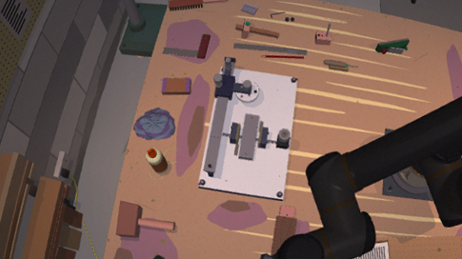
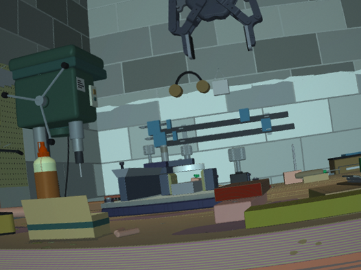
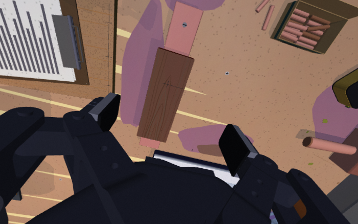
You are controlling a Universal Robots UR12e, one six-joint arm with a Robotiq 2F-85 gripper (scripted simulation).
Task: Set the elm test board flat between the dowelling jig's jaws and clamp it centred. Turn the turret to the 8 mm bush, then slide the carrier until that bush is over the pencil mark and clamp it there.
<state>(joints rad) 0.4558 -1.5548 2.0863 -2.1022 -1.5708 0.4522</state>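
Note:
At the near end of the bench the elm test board (image 3: 165,93) lies flat on a longer pink strip (image 3: 184,27). It is a brown plank with a pencil mark across its middle, and in the side camera (image 1: 283,234) my arm hides part of it. The dowelling jig (image 1: 247,133) sits mid-bench on a white base plate. Its jaws (image 1: 249,136) hold nothing; the grey block between them is the jig's own rest. The carrier and turret (image 1: 231,87) are at the far end of the jig's rail. My gripper (image 3: 169,132) hangs high above the board (image 2: 218,47). It is open and holds nothing.
A clipboard (image 3: 42,39) lies just beside the board. A box of dowels (image 3: 307,26) and loose dowels (image 3: 328,145) lie on the other side. A mallet (image 1: 132,219) and glue bottle (image 1: 155,158) stand left of the jig. A drill press (image 2: 56,92) rises at the bench's far corner.

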